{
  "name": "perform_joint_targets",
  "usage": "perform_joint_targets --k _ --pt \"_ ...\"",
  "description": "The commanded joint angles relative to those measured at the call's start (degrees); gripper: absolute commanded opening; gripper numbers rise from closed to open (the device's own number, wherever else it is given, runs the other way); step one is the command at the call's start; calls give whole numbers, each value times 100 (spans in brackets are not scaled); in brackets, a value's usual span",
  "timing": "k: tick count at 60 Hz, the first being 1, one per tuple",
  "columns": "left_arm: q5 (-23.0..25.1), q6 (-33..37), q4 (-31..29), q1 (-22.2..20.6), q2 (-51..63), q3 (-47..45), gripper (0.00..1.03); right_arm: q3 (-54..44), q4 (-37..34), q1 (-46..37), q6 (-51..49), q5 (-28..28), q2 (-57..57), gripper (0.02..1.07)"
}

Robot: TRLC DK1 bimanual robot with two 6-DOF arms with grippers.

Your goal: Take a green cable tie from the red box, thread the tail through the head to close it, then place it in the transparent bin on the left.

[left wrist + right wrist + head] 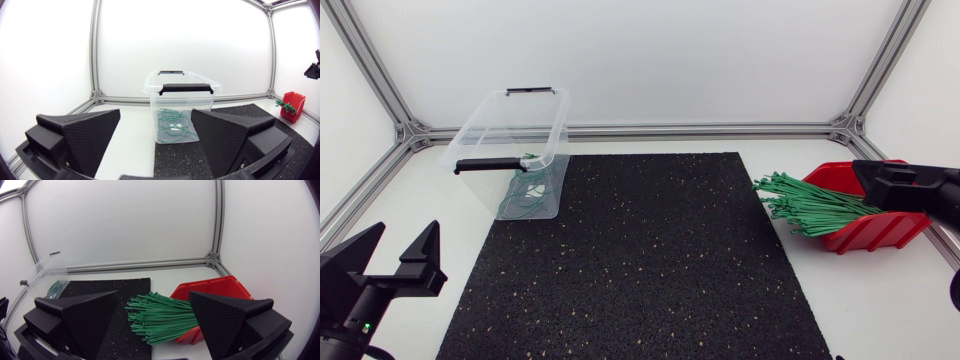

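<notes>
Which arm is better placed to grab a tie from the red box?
Right. The right gripper is open at the red box, with the ties just ahead of it. The left gripper sits across the mat, facing the bin.

Seen from the right wrist, the right hand [154, 294] stands in front of the red box [215, 287], hiding its near corner and the ends of the green cable ties [160, 317] inside. From above, that hand runs off the picture's edge. Ahead of the left hand [156, 112], the closed ties [172, 127] in the transparent bin [182, 87] overlap too much to count.
</notes>
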Motion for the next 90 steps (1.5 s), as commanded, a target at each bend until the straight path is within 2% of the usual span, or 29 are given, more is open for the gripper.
perform_joint_targets --k 1,11,18,23,29,37,42,48,53,57,71,78,84,90 --pt "-51 -76 -54 6 -23 -233 99 416 -323 -365 8 -341 394 103" --pt "-51 -76 -54 6 -23 -233 99 891 -1018 -541 -98 -710 930 103" --pt "-51 -76 -54 6 -23 -233 99 935 -1062 -514 -282 -719 974 103" --pt "-51 -76 -54 6 -23 -233 99 1058 -1106 -541 -783 -683 1088 103" --pt "-51 -76 -54 6 -23 -233 99 1251 -1246 -488 -1706 -499 1229 96" --pt "-51 -76 -54 -3 -23 -233 99 1348 -1448 -348 -2524 -446 1334 96" --pt "-51 -76 -54 -3 -23 -233 99 1532 -1941 -163 -3218 -490 1554 96" --pt "-51 -76 -54 -12 -23 -233 99 1269 -1923 -119 -4281 -499 1536 96" --pt "-51 -76 -54 -12 -23 -233 99 1163 -1914 -22 -4774 -499 1501 97" --pt "-51 -76 -54 -12 -23 -233 99 1128 -1967 -22 -5248 -499 1501 101" --pt "-51 -76 -54 -12 -23 -233 99 1260 -2406 -14 -6443 -525 1686 100" --pt "-51 -76 -54 -12 -23 -233 99 1313 -2749 -5 -7024 -525 1835 96" --pt "-51 -76 -54 -12 -23 -233 99 1278 -2881 -5 -7437 -525 1888 96" --pt "-51 -76 -54 -12 -23 -233 99 1216 -2951 -14 -7797 -455 2002 91"
